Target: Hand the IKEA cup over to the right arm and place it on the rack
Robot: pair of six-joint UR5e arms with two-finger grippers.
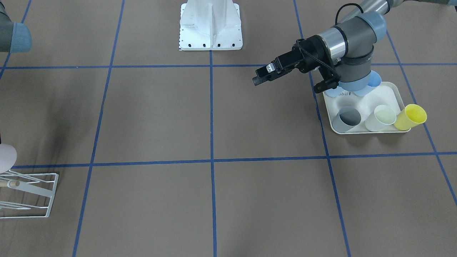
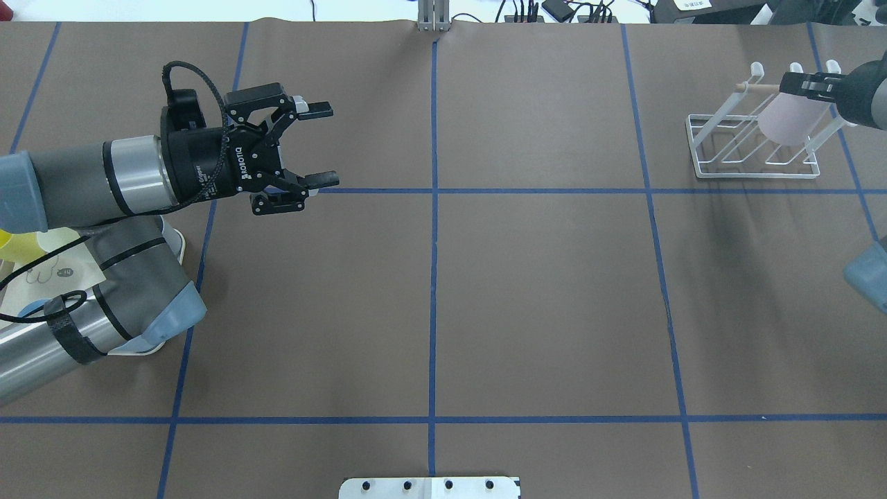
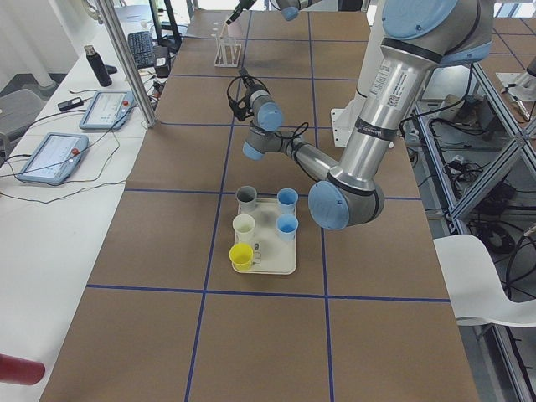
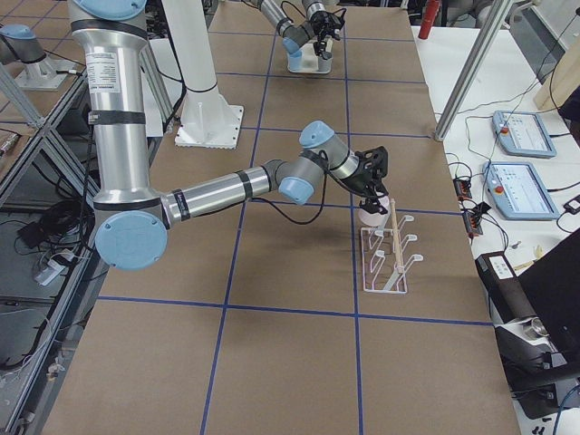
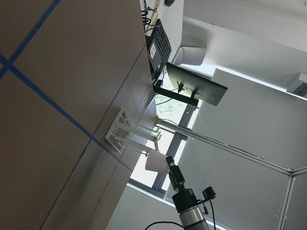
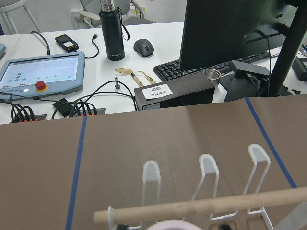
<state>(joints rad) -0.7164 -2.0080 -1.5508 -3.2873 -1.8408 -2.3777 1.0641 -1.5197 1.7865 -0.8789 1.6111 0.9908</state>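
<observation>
A pale pink IKEA cup (image 2: pixel 788 119) hangs tilted over the white wire rack (image 2: pixel 727 149) at the table's far right. My right gripper (image 2: pixel 797 89) is shut around the cup's sides. The cup sits just under the rack's wooden rod (image 6: pixel 201 207) in the right wrist view, where only the cup's edge (image 6: pixel 165 225) shows. From the right side the cup (image 4: pixel 371 216) is at the far end of the rack (image 4: pixel 385 263). My left gripper (image 2: pixel 322 143) stands open and empty above the table's left half, far from the rack.
A cream tray (image 1: pixel 391 93) lies under my left arm. It holds a grey cup (image 1: pixel 348 118), a white cup (image 1: pixel 382 117), a yellow cup (image 1: pixel 411 117) and blue cups (image 1: pixel 373 80). The robot's white base (image 1: pixel 210 26) stands at the table's middle edge.
</observation>
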